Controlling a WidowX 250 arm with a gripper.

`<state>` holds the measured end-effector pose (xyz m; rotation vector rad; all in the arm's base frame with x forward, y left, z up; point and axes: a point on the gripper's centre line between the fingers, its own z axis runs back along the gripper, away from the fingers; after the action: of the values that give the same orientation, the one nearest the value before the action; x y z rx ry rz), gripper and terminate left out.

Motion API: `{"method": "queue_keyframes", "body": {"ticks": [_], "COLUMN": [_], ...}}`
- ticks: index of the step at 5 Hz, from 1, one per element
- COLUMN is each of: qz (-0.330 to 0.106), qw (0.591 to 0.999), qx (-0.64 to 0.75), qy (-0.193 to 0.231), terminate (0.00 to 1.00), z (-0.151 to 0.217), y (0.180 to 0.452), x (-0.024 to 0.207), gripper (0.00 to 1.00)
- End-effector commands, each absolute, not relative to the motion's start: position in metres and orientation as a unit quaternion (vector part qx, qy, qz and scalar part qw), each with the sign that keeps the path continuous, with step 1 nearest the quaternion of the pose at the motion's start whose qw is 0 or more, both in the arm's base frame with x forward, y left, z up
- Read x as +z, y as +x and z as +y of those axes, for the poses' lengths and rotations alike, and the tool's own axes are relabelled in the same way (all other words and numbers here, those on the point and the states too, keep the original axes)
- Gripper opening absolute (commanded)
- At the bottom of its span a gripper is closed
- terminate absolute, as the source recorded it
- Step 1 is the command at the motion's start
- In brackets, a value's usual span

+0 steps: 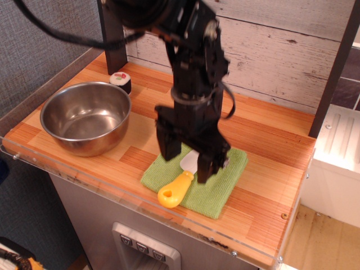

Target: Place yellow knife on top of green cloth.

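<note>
The yellow knife (178, 186) lies on the green cloth (216, 183), its handle pointing toward the front edge of the counter and its ring end reaching just past the cloth's front border. The pale blade points back and up, passing between the two fingers of the gripper (187, 165). The gripper stands above the blade with its fingers spread apart, one on each side; neither finger can be seen to touch the knife, and nothing is held. The far tip of the blade is hidden behind the gripper body.

The cloth lies flat on the wooden counter (270, 197), near its front edge; its rear part is covered by the arm.

A steel bowl (85, 117) stands to the left, well apart from the cloth. Behind the bowl is a small dark cylindrical object (121, 81) with a white top bearing red and green marks; what it is cannot be made out with certainty.

No brand, label or legible writing is visible on any item. The upper arm is cut off by the top edge of the frame.
</note>
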<state>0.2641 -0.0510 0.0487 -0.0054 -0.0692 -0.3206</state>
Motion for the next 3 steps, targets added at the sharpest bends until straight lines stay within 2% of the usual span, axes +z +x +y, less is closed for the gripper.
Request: {"method": "queue_keyframes", "body": {"ticks": [1, 3], "qz": [-0.091, -0.067], "qw": [0.986, 0.988], "qx": [-0.137, -0.137], "qy": [-0.012, -0.025], "terminate": [0.00, 0.00], "z": [-0.0327, -0.0288], "y": [0.2909, 0.2967], "x": [0.1045, 0.0976], "gripper": [1.00, 1.00]}}
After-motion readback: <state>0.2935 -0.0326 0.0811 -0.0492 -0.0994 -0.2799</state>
